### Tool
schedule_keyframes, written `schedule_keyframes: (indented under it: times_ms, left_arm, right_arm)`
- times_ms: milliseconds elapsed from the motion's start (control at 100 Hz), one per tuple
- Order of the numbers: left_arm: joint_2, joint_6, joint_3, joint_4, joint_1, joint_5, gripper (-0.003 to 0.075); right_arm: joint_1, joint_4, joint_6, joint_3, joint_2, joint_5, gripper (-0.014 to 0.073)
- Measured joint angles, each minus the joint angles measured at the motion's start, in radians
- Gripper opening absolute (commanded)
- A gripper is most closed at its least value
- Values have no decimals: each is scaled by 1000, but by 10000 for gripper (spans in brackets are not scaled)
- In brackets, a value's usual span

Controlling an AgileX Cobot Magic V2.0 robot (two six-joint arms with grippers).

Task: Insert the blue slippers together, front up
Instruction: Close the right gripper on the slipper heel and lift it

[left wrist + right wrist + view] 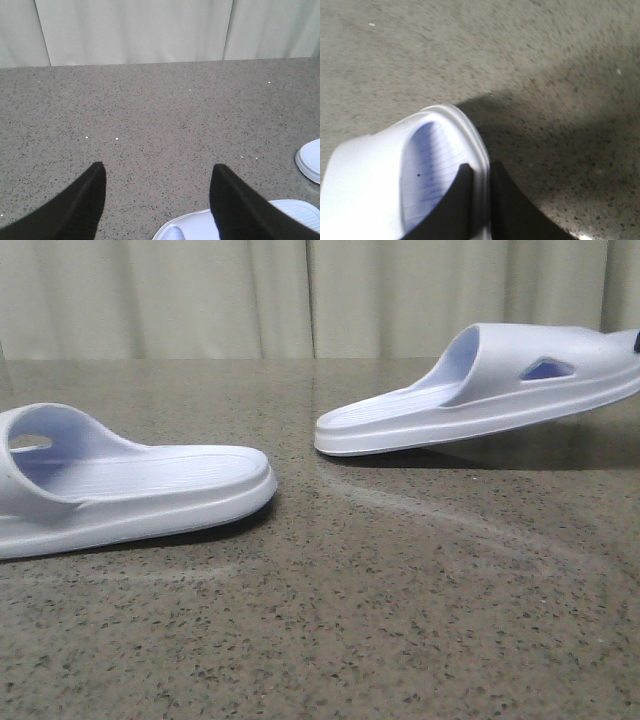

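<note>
Two pale blue slippers show in the front view. One slipper [130, 490] lies flat on the table at the left. The other slipper [480, 390] is tilted, its left end on the table and its right end raised. My right gripper [480, 167] is shut on this slipper [370, 185], one finger inside on the footbed and one outside the sole edge. Only a dark bit of that gripper [636, 340] shows at the front view's right edge. My left gripper [159, 166] is open and holds nothing, hanging over the flat slipper [190, 231]. The raised slipper's end [311, 161] shows off to one side.
The speckled grey-brown stone table [400, 620] spreads under both slippers. Pale curtains [200, 290] close off the back behind the table's far edge.
</note>
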Motion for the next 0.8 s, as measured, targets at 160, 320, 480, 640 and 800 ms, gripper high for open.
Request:
schedule_keyframes:
  times_ms: [160,320,480,640,800]
  left_arm:
    - [0,0,15,0,0,0,396]
    - [27,-20,52,-2,0,9,441]
    - [88,-27,92,-31,0,20,505]
    - [158,-32,116,-77,0,22,505]
    - [226,-55,129,-100,0,28,505]
  right_arm:
    - [0,-18,-24,-45,-42,21,-106]
    - [0,-38,-28,-67,-47,49,-106]
    - [0,-48,-37,-73,-47,60,-107]
    - [0,-49,-52,-73,-47,60,-107]
    - [0,-52,-54,-73,-47,63,-107]
